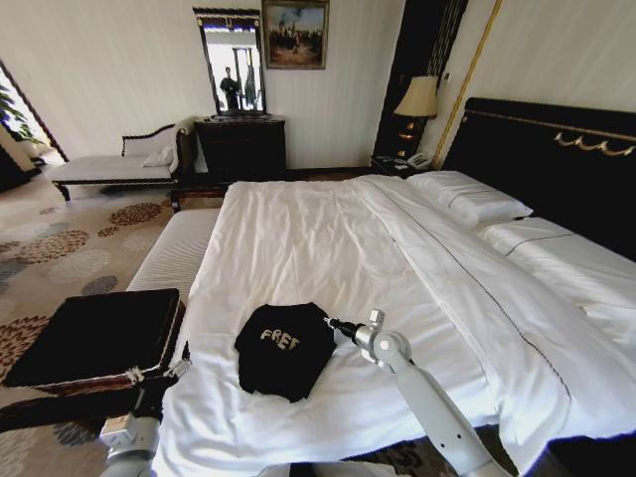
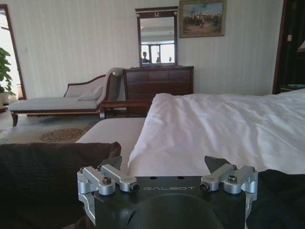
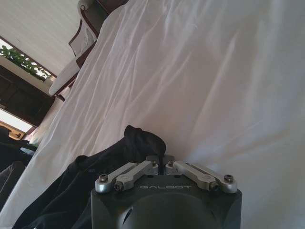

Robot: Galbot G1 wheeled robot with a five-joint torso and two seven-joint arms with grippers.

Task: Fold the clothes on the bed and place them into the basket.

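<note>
I find the black T-shirt [image 1: 285, 349] lying on the white duvet of the bed [image 1: 328, 238], near the foot edge and toward the corner on my left. It is spread out roughly flat, not yet folded, with the white lettering facing up. The basket [image 1: 94, 338] stands on a bench just off that same corner, its black lining exposed and nothing in it.

The right gripper [image 1: 334, 324] is at the shirt's right-hand edge. In the right wrist view its fingers [image 3: 151, 159] are drawn together on a raised peak of the black fabric, so I judge it has a pinch on the cloth. The left gripper [image 1: 179, 366] hangs low beside the bed's left edge, between mattress and basket; its fingers [image 2: 112, 162] stand wide apart and hold nothing.

My assessment of handling: the garment is light, limp and will not hold shape. A single-point pinch is likely to let the rest droop. I would grip through all layers at two opposite edges, or support it from beneath. It is not fragile; slipping against the smooth duvet is the main risk.
</note>
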